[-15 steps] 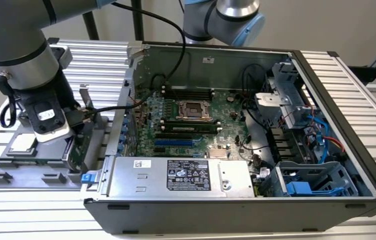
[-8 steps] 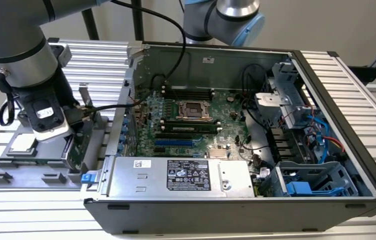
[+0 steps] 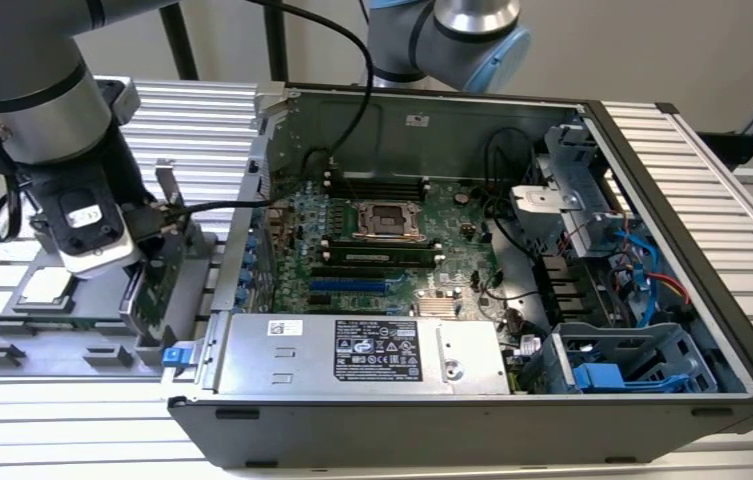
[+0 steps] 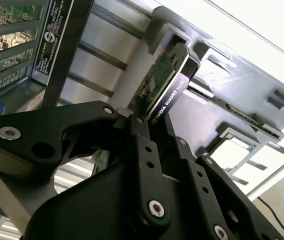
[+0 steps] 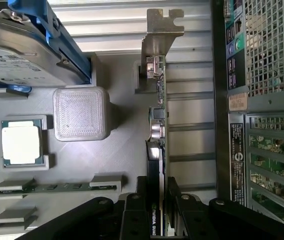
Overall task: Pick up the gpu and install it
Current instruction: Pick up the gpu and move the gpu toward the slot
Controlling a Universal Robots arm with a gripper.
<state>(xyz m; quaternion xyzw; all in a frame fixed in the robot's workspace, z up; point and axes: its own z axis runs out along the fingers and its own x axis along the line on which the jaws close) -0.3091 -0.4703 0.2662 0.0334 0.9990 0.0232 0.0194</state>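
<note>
**Pick-up stage: grasp made**

Black two-finger tool (image 5: 158, 200) is clamped on the thin green-and-black gpu card (image 5: 158, 125) with silver bracket. Card stands on edge in the grey plastic holder tray (image 5: 122, 150), at 9 o'clock of the open black computer case (image 3: 483, 130) in the exterior view. Judgement: keep grip square, card upright, pull along slot, no twist.

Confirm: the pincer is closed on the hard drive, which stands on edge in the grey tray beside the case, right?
No. The first wrist view shows the pincer closed on the gpu, standing on edge in the grey tray beside the case.
</note>
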